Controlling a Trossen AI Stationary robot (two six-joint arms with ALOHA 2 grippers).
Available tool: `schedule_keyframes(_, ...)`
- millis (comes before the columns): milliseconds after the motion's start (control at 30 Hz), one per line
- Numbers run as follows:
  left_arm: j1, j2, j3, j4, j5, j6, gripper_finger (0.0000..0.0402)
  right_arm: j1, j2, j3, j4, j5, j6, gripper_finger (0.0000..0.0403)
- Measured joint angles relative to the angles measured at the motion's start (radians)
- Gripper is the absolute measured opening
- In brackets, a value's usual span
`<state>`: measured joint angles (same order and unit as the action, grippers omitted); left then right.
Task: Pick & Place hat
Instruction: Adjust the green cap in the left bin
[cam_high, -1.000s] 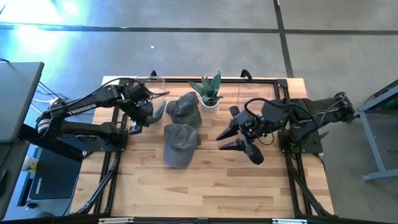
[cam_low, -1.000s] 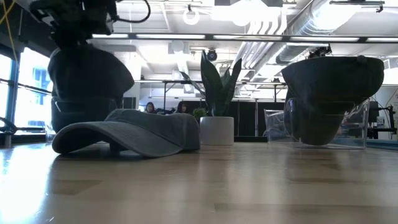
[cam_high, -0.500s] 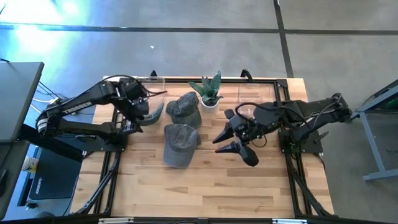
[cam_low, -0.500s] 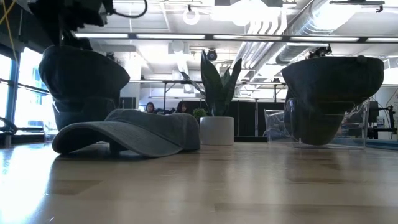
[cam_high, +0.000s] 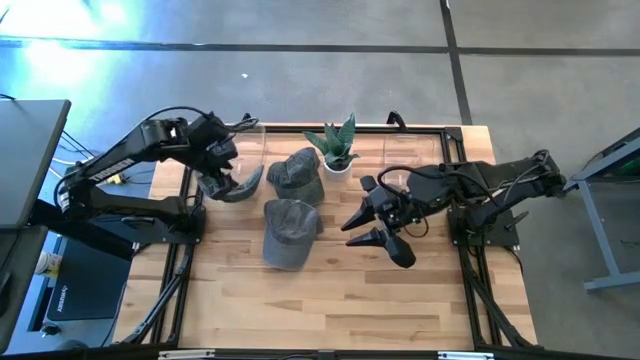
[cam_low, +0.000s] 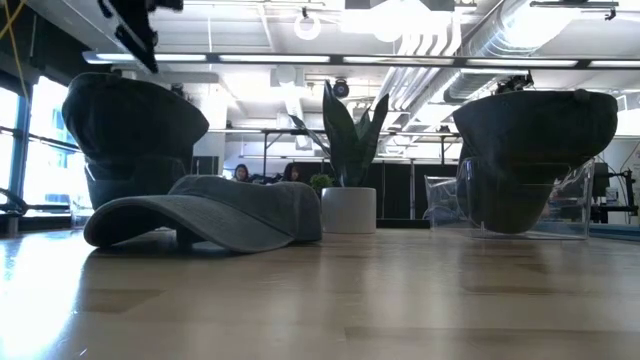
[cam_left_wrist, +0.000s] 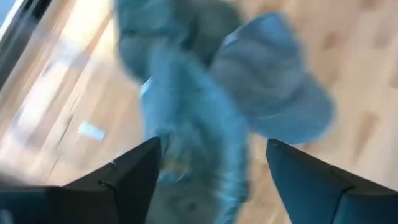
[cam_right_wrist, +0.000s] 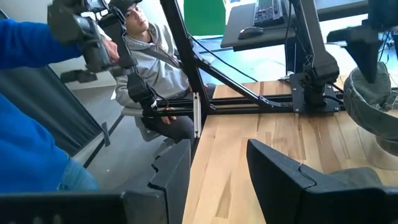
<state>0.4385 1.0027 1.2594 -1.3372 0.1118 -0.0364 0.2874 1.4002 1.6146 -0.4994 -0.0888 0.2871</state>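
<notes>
At far left, the left pincer (cam_high: 215, 160) has let go, wide open above its hat (cam_high: 235, 186); placing looks done. Right pincer (cam_high: 372, 222) waits open.

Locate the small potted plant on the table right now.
In the high view, the green spiky plant in a white pot stands at the wooden table's far edge near centre, just right of a grey cap.
</notes>
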Motion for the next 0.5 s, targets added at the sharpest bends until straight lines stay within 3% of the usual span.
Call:
schedule_keyframes(133,0.0,0.021,-0.075,-0.042,-0.013,-0.064,0.0208,0.0,0.0,0.0,0.0,0.0,0.001,0.0153)
schedule_keyframes(367,0.0,0.048,-0.171,-0.188,0.038,-0.079,0.003,0.001,0.0,0.0,0.0,-0.002,0.017,0.0154)
schedule_keyframes(433,0.0,0.049,-0.175,-0.209,0.04,-0.076,0.001,0.001,0.0,0.0,0.0,-0.002,0.018,0.0153)
schedule_keyframes(500,0.0,0.046,-0.169,-0.21,0.036,-0.075,0.0021,0.001,0.0,0.0,0.0,-0.002,0.018,0.0154)
